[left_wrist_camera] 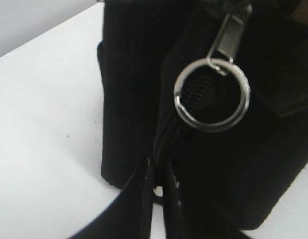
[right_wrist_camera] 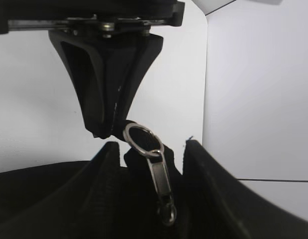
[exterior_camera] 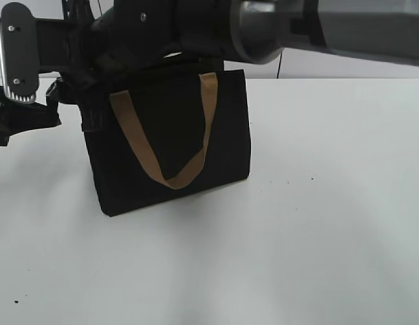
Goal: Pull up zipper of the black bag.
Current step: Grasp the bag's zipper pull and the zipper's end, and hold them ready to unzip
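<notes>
The black bag (exterior_camera: 168, 135) stands upright on the white table with a tan strap handle (exterior_camera: 195, 156) hanging down its front. In the left wrist view the zipper (left_wrist_camera: 168, 132) runs along the bag's top edge. Its silvery pull tab (left_wrist_camera: 229, 35) carries a metal ring (left_wrist_camera: 212, 94). My left gripper (left_wrist_camera: 158, 186) is shut on the bag's fabric at the end of the zip line. It also shows in the right wrist view (right_wrist_camera: 111, 130). My right gripper (right_wrist_camera: 150, 144) is open. Its fingers stand either side of the pull tab (right_wrist_camera: 161, 179) without touching it.
The white table (exterior_camera: 317, 203) lies around the bag. The left arm (exterior_camera: 19, 61) reaches in from the left, beside the bag's upper left. The right arm (exterior_camera: 283, 27) reaches in from the upper right, above the bag's top. A pale wall stands behind.
</notes>
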Motion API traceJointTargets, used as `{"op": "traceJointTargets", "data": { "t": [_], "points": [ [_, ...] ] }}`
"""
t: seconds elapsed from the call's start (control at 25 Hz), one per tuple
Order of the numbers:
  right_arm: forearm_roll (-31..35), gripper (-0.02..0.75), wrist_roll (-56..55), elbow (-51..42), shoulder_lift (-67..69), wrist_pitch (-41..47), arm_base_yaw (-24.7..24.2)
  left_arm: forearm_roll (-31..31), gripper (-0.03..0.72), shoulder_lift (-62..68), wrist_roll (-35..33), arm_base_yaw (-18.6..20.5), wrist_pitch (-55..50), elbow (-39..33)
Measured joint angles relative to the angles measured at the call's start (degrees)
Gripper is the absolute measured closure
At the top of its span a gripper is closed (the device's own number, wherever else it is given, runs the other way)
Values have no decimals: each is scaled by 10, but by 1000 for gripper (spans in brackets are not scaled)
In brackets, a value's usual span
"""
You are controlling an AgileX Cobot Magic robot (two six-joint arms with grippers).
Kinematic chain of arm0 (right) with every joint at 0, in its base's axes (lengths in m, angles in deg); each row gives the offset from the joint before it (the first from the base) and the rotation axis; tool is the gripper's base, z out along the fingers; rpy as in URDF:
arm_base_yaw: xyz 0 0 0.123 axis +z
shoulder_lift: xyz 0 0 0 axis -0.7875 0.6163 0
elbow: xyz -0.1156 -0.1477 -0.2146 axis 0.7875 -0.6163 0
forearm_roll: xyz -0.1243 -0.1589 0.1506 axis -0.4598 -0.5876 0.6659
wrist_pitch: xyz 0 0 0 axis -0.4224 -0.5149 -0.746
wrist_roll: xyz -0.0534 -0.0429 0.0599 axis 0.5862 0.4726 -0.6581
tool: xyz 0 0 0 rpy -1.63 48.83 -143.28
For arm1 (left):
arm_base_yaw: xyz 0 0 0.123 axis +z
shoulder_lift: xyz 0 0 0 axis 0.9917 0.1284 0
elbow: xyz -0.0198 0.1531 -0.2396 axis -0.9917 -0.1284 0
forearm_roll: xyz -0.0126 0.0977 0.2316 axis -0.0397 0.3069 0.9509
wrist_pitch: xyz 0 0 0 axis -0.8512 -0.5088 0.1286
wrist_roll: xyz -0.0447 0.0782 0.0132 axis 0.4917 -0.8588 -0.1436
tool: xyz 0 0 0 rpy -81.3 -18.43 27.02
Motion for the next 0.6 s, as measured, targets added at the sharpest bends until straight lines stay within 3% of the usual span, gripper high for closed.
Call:
{"op": "traceJointTargets", "data": {
  "t": [0.6],
  "points": [
    [24,415,8,2,5,-19,0,1,661,0,4,0,-2,0]
  ]
}}
